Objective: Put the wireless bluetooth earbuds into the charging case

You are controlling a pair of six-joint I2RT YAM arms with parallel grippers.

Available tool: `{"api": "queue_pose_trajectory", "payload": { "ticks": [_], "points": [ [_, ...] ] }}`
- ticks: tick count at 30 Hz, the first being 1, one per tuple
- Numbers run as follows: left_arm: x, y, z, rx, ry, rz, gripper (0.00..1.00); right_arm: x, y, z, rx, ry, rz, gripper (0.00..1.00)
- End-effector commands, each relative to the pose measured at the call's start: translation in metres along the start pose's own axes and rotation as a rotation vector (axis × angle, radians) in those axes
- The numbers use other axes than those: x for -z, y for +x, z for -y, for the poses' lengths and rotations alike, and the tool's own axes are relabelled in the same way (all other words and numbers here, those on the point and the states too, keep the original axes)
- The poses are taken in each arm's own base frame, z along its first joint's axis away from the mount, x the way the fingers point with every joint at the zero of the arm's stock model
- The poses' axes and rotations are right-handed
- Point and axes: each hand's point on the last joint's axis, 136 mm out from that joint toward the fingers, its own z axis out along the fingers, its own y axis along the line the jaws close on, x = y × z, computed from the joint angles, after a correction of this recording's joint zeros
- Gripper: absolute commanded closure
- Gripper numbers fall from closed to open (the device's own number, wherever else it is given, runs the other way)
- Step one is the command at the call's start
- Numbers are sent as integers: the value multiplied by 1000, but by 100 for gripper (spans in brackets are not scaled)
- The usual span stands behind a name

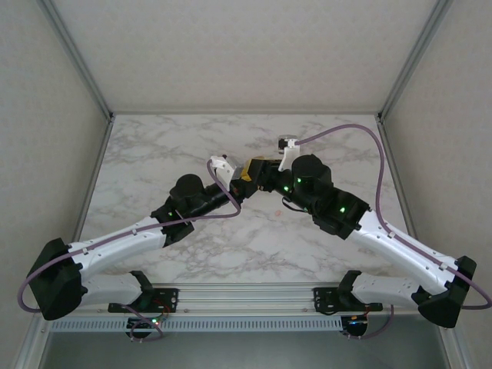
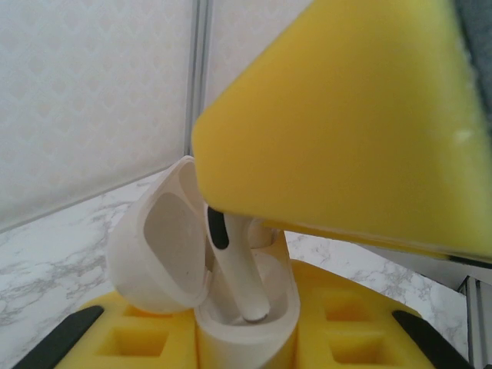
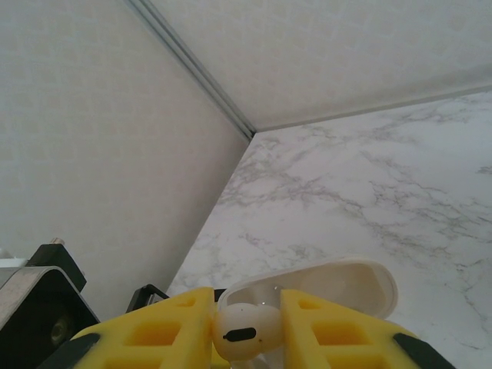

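One white earbud (image 2: 238, 273) is on show, standing nearly upright with the tip of its stem down inside the open mouth of the one white charging case (image 2: 278, 300) and its head, marked by a dark slot, above the rim. No second bud can be made out in the case; the well beside the stem is hidden from sight.

The case's lid (image 2: 157, 238) is swung back on its hinge and leans away to one side, its hollow inside facing the bud.

The right gripper (image 3: 246, 342) is closed narrowly on the earbud's head, one yellow finger on each side, with the lid visible just behind. From the left wrist camera one of those yellow fingers (image 2: 346, 131) looms over the case.

The left gripper (image 2: 244, 344) clamps the body of the case between its two yellow fingers, holding it upright.

Both arms meet above the middle of the marble-patterned table (image 1: 154, 154), which is bounded by pale textured walls (image 3: 92, 115).
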Motion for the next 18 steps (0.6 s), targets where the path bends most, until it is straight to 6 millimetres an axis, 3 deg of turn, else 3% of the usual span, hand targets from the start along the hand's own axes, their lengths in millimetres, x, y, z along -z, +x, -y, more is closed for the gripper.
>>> {"api": "queue_pose_trajectory", "payload": {
  "ticks": [1,18],
  "points": [
    [3,-43,9,13,18,129,98,1,8,-2,40,0,-36,73],
    [5,-53,4,2,-18,156,98,11,16,0,146,-2,-87,72]
  ]
}}
